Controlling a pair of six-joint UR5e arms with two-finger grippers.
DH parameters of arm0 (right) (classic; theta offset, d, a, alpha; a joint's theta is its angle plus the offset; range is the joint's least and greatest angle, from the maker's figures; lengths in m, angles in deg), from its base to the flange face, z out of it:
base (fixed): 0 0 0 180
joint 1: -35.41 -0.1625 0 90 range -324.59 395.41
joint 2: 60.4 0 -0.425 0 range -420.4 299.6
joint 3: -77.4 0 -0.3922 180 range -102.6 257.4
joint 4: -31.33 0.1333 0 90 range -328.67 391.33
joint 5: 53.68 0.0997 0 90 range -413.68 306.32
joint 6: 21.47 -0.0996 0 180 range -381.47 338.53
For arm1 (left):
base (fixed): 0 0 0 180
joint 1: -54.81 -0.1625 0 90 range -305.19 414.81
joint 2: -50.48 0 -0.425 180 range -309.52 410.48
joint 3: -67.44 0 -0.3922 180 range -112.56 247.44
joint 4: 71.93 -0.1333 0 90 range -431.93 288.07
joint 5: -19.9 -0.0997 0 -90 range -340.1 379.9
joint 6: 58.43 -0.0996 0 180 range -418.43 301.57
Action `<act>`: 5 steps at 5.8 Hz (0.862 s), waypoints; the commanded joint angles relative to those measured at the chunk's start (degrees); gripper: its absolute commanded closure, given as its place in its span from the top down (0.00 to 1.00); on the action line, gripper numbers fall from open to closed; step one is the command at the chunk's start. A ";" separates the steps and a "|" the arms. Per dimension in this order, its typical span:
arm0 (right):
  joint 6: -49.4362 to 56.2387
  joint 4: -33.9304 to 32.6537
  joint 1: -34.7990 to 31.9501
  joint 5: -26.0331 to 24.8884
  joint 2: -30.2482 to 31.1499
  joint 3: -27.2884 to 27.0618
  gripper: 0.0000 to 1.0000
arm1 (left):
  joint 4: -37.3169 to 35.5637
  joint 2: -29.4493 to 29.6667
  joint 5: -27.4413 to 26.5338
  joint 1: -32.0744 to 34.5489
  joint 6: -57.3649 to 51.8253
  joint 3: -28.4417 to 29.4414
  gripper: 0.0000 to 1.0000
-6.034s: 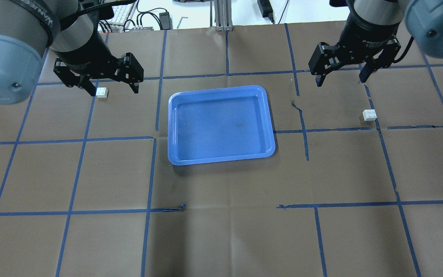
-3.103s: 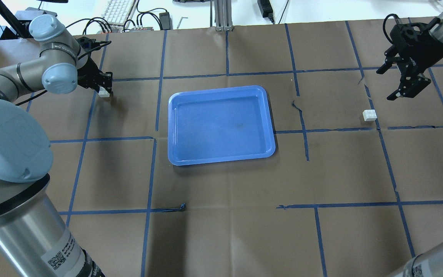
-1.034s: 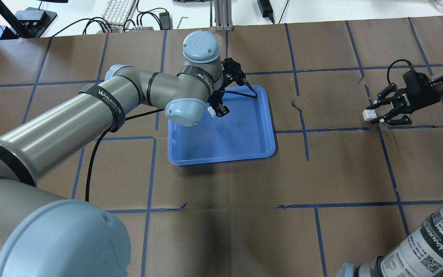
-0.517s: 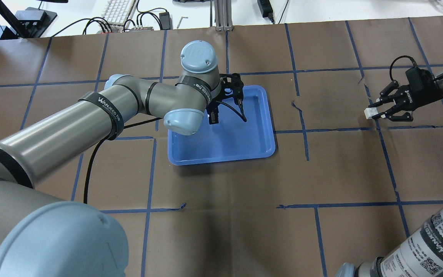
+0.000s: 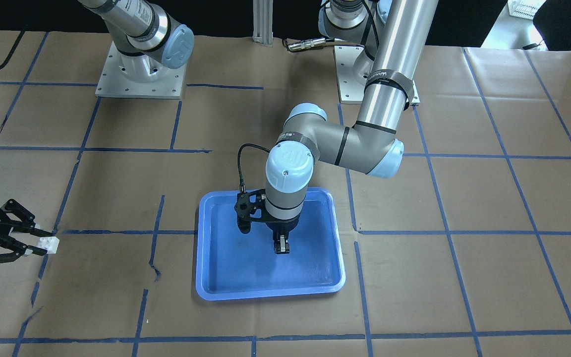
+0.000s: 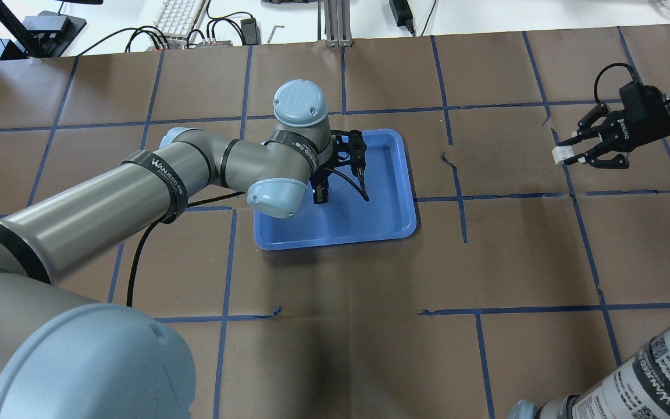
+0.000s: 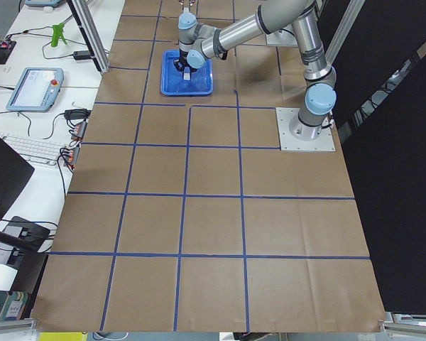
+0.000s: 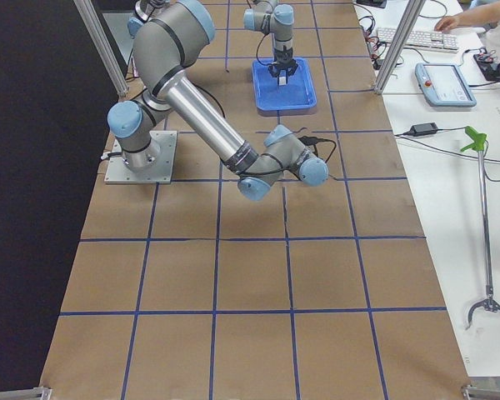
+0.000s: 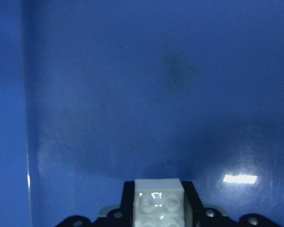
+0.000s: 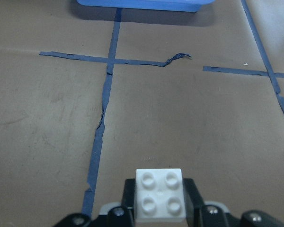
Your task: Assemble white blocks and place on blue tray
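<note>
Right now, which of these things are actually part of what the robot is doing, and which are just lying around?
Part of the job:
first white block, clamped in the left gripper over the blue tray; second white block, clamped in the right gripper, away from the tray.

Just lying about:
keyboard, teach pendant, green grabber stick, all on side desks.

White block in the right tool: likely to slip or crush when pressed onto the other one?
Probably rigid: the white block looks like hard moulded plastic, edges undeformed in the right tool. Smooth faces and a small grip area suggest it could pivot under off-axis push.
</note>
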 commanded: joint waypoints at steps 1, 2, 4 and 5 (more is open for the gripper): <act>-1.31 0.21 -2.52 0.40 1.17 -0.22 0.38 | 0.80 -0.77 -0.41 -0.04 0.19 0.87 0.99; -1.92 0.21 -4.36 0.49 1.26 -0.22 0.38 | 3.25 -2.69 -0.33 -0.21 0.10 1.49 0.99; -7.26 -0.05 -9.97 3.21 1.44 -0.22 0.38 | 21.02 -14.32 0.89 -5.09 0.01 1.85 0.99; -9.90 -0.66 -13.92 6.08 1.44 -0.31 0.38 | 32.25 -23.79 2.29 -8.27 1.23 1.93 0.99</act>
